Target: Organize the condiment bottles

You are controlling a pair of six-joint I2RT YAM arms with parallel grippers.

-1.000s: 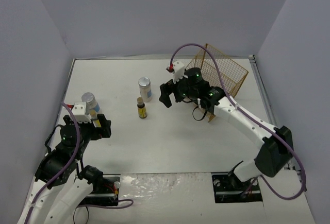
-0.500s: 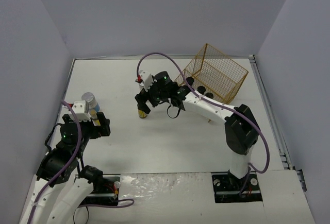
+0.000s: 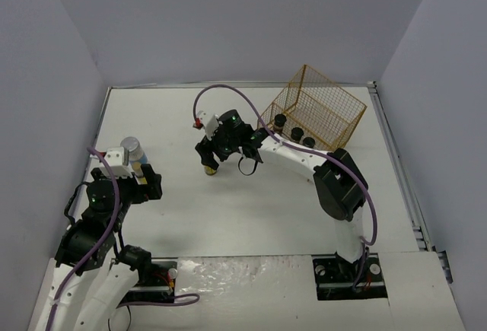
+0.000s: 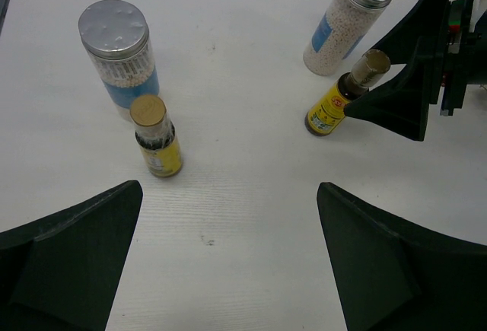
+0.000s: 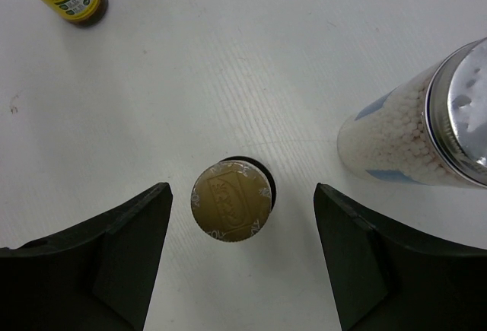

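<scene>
Slim yellow-labelled bottle [image 5: 231, 201] stood upright, centred between the fingers of your right gripper [image 5: 240, 192].
Jaws were spread, grasping nothing, with gaps at three and nine o'clock; silver-lidded jar [image 5: 426, 125] at two.

At the left of the table [image 3: 251, 209] a wide jar [image 4: 118, 49] stands with a slim bottle [image 4: 156, 139] just before it. Mid-table a second slim bottle [image 4: 329, 106] stands between the parted fingers of the right gripper [image 5: 242, 198], touching neither, with a second wide jar [image 4: 348, 19] close beside it. At the right rear sits the wire basket [image 3: 335, 106]; three short jars [image 3: 297, 132] stand in a row along its near-left edge.
</scene>
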